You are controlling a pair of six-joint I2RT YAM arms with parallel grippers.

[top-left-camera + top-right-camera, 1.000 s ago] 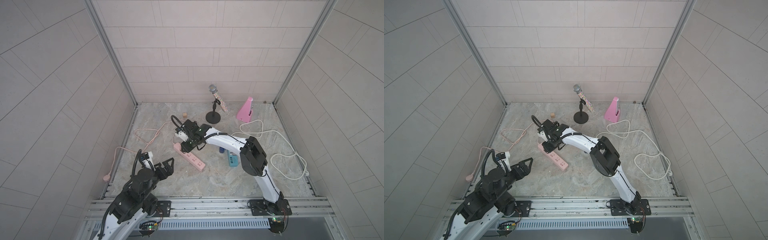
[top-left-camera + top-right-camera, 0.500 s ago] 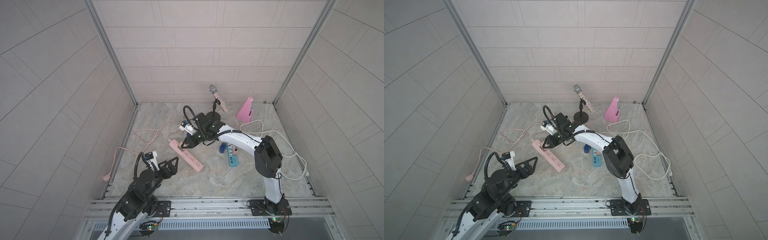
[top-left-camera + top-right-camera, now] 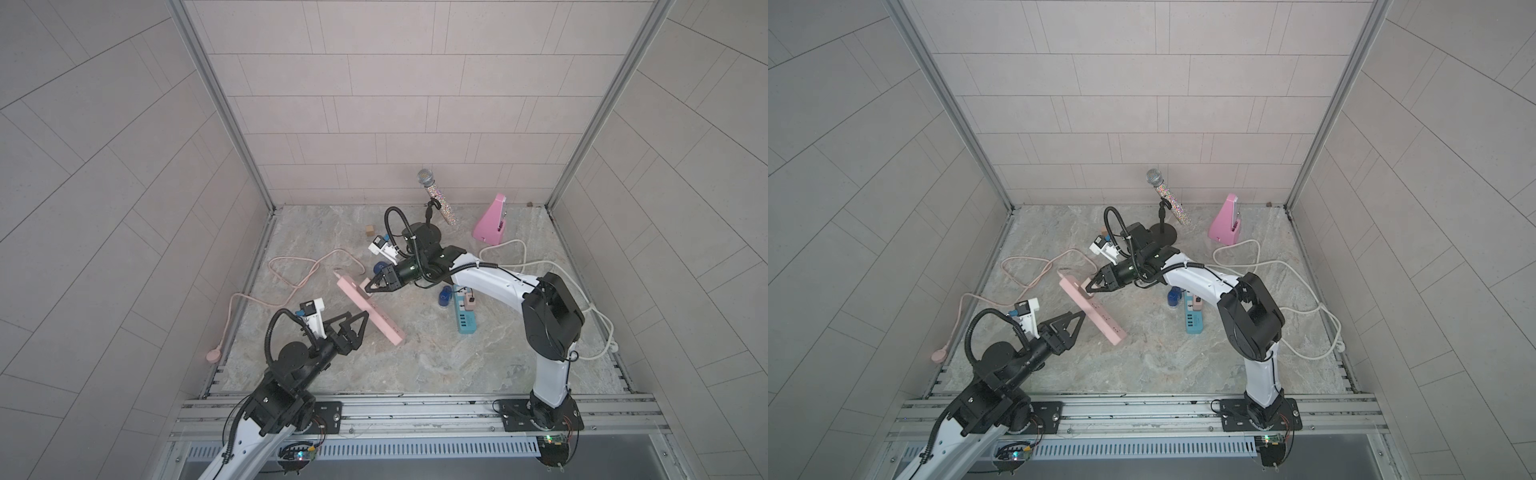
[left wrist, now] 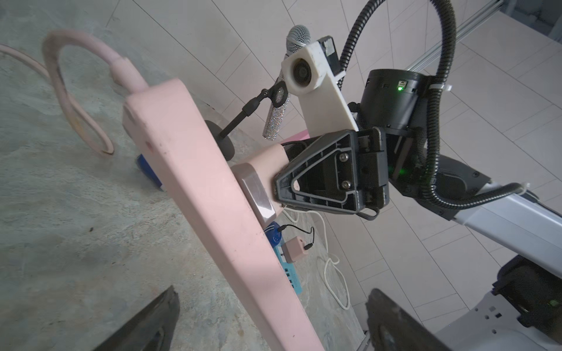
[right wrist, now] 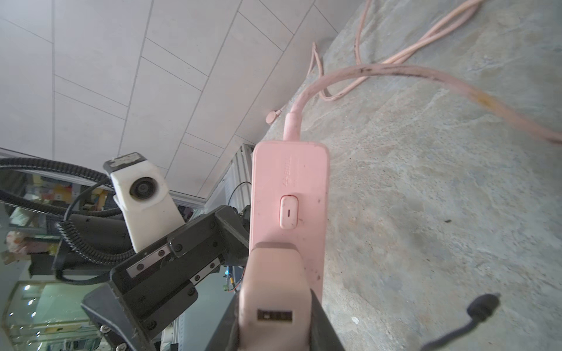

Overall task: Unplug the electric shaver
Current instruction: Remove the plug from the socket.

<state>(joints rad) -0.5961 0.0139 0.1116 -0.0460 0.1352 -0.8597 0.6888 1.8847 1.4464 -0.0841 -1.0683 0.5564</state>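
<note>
Sockets first: pink power strip (image 3: pixel 382 323) carries one pink adapter (image 5: pixel 273 288) in the socket next to its rocker switch; the other sockets I can see are bare. Teal strip (image 3: pixel 466 322) lies flat on the floor (image 3: pixel 415 365) with a smaller pink charger (image 3: pixel 470 300) plugged in; the small blue body that reads as the shaver (image 3: pixel 444 296) stands upright just beside that strip's far end, under the right forearm, and a thin black lead shows near it in the left wrist view; can't tell what it joins. Right gripper (image 3: pixel 370 286) is clamped narrow on the pink adapter, one finger on each side; its USB slot faces the wrist camera, nothing in it. The pink strip's cord end looks raised off the floor. Left gripper (image 3: pixel 345 323) is spread wide beside the strip's middle; the strip runs between its fingers (image 4: pixel 146 322) in the wrist view, no contact visible. Strip is smooth matte plastic with rounded corners, scuffed and speckled; pink cord (image 5: pixel 380 69) round and rubbery with dark stains. Floor is a mottled grey stone pattern; walls matte tile. At the back: glitter-wrapped microphone (image 3: pixel 436 199) tilted on a black round-base stand, pink wedge-shaped block (image 3: pixel 492 224), small wooden cube (image 3: pixel 370 229).
</note>
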